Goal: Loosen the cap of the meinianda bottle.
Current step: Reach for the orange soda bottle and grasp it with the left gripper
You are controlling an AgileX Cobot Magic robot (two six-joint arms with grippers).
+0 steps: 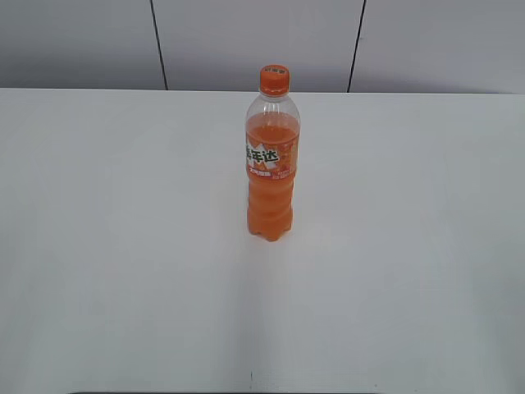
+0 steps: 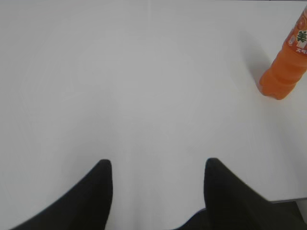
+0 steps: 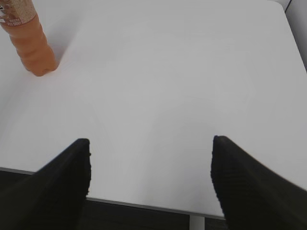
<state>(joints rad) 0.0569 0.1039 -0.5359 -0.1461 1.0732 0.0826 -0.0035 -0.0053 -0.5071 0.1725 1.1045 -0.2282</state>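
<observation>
The meinianda bottle (image 1: 271, 164) stands upright near the middle of the white table (image 1: 123, 246), full of orange drink, with its orange cap (image 1: 274, 80) on top. Its lower body shows at the right edge of the left wrist view (image 2: 284, 72) and at the top left of the right wrist view (image 3: 31, 40); the cap is out of both wrist views. My left gripper (image 2: 157, 165) is open and empty over bare table, far from the bottle. My right gripper (image 3: 151, 143) is open and empty near the table's front edge. Neither gripper shows in the exterior view.
A grey panelled wall (image 1: 246, 41) runs behind the table's far edge. The table's front edge (image 3: 144, 205) shows below my right gripper, with dark floor under it. The table's right edge (image 3: 292, 28) is in the right wrist view.
</observation>
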